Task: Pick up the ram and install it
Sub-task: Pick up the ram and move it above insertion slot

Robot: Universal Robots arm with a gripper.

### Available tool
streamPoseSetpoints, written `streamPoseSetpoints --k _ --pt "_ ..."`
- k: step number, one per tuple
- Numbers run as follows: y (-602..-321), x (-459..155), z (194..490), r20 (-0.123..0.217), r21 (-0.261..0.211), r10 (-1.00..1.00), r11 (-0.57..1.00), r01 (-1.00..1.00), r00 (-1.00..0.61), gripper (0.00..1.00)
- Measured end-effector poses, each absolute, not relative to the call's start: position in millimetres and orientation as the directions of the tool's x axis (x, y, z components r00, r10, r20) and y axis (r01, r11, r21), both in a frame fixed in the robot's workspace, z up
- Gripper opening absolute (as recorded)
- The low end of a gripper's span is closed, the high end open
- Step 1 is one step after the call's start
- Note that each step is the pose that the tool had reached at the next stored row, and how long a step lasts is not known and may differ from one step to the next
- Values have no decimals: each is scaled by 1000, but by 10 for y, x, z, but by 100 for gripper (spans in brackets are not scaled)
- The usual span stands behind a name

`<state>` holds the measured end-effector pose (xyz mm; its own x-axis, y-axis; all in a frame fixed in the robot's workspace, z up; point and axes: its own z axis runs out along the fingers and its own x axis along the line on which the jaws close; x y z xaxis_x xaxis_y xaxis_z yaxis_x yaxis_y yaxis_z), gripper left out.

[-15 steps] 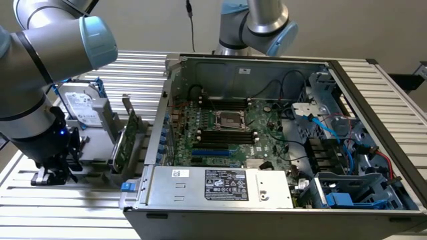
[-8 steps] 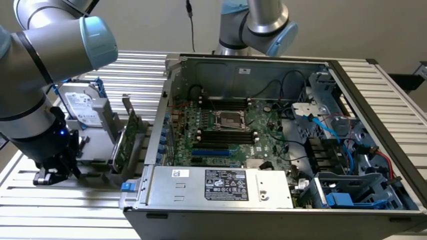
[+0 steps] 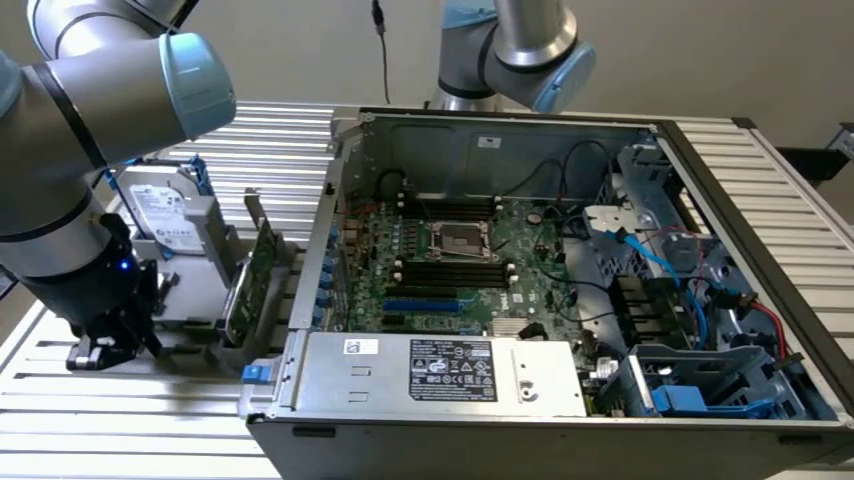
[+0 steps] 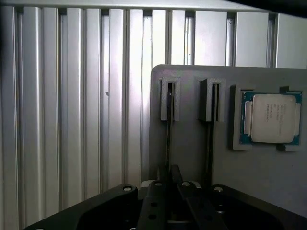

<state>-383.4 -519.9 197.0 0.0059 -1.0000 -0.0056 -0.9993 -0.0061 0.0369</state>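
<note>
The ram [image 4: 169,139] stands on edge in one slot of a grey holder [image 4: 192,143], so it appears as a thin dark strip. My gripper [image 4: 169,175] is straight over it, and its black fingers [image 4: 153,201] have come together on the strip's near end. A second thin stick [image 4: 209,139] stands in the neighbouring slot. In the exterior view my gripper [image 3: 110,345] is low over the holder [image 3: 187,300], at that view's left, beside the open computer case [image 3: 534,300]. Long black memory slots [image 3: 454,270] lie on the green motherboard beside the processor socket [image 3: 461,238].
A processor chip [image 4: 271,117] sits in a recess of the holder. A hard drive [image 3: 167,210] and a tall green expansion card [image 3: 254,280] stand on the holder between my arm and the case. A second arm [image 3: 527,50] rises behind the case. The table is ribbed aluminium [image 4: 72,120].
</note>
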Motion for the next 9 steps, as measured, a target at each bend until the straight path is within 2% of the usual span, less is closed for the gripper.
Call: streamPoseSetpoints --k 6,9 --pt "-5199 -3834 1985 -6 36 -1000 -6 -999 6 14" --pt "-5199 -3834 2103 -6 37 -1000 -6 -999 6 14"
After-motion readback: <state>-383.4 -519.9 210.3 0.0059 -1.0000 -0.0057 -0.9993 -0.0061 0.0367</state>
